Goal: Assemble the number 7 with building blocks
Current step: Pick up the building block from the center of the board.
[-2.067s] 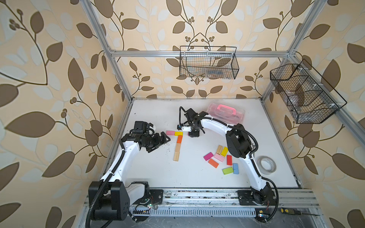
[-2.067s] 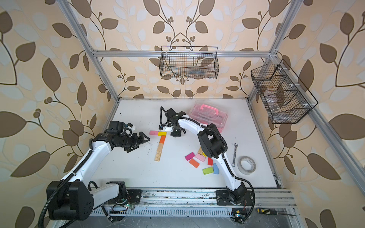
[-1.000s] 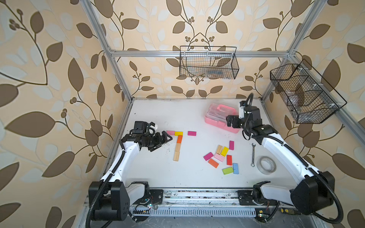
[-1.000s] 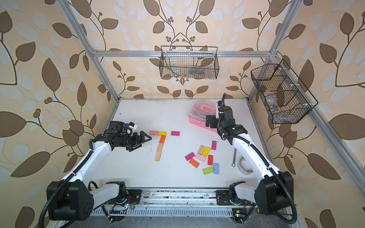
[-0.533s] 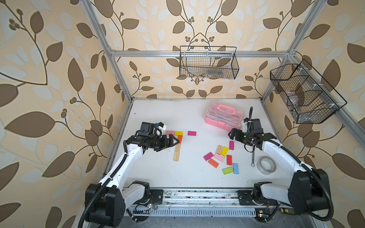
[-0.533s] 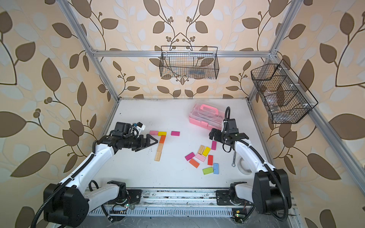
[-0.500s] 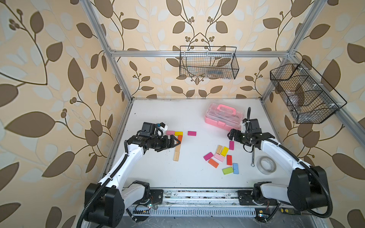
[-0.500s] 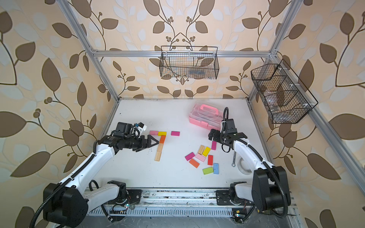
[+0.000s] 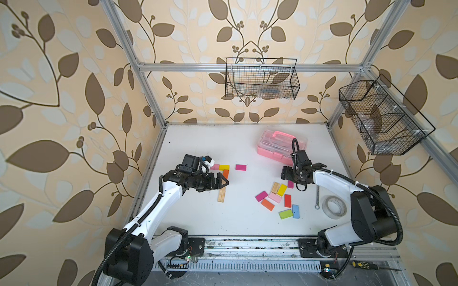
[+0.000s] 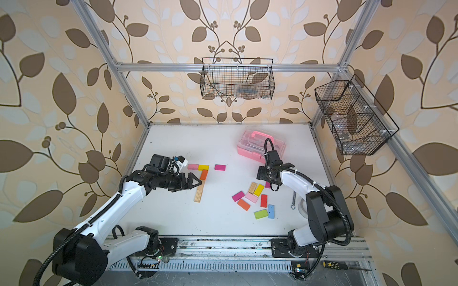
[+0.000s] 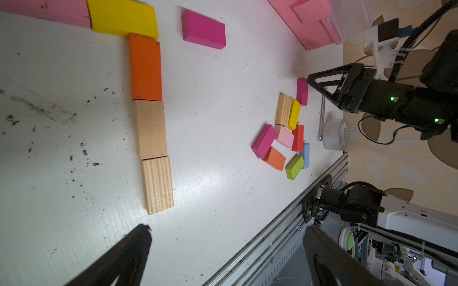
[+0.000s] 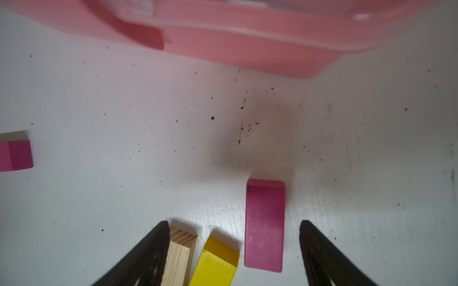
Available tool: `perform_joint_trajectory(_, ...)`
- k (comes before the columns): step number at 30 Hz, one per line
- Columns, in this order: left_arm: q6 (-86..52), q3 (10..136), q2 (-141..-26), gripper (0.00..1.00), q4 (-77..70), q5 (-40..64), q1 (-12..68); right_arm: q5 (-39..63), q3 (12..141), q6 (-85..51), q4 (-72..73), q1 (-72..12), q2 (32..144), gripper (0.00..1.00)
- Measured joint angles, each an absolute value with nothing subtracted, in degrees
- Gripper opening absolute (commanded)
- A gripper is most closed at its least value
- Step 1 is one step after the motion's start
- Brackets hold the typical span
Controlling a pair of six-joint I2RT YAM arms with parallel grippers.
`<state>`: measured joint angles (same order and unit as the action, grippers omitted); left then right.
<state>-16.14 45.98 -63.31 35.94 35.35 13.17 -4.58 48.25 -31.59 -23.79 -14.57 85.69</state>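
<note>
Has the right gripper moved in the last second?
Yes. In a top view the right gripper has come away from the pink case toward the near side, and now sits over the magenta block edging the loose blocks.

You had the number 7 point(image 11: 146, 66) lying flat: pink-yellow top bar, orange-and-wood stem. Loose building blocks point(image 9: 275, 197) clustered well apart from it.

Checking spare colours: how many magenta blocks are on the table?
3. A lone magenta block right of the 7's yellow block; a second magenta block at the loose pile's left edge; a third magenta block between the right end effector's fingers. None looks hidden.
</note>
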Motion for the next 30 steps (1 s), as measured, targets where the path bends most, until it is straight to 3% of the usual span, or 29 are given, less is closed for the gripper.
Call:
perform_joint_trajectory(12,-15.5,46.0,-63.3,0.99,36.0,35.4,13.2,-4.7,48.2,-31.7,-23.1,-13.8,89.3,0.64)
perform_joint_trajectory(17,-15.4,46.0,-63.3,0.99,36.1,35.3,13.2,-4.7,48.0,-32.0,-22.5,-13.7,89.5,0.54)
perform_joint_trajectory(22,-15.4,46.0,-63.3,0.99,36.1,35.3,13.2,-4.7,47.4,-31.9,-22.3,-13.7,90.7,0.52)
perform_joint_trajectory(30,-15.4,46.0,-63.3,0.99,36.1,35.3,13.2,-5.5,47.3,-31.7,-21.5,-13.7,91.7,0.36)
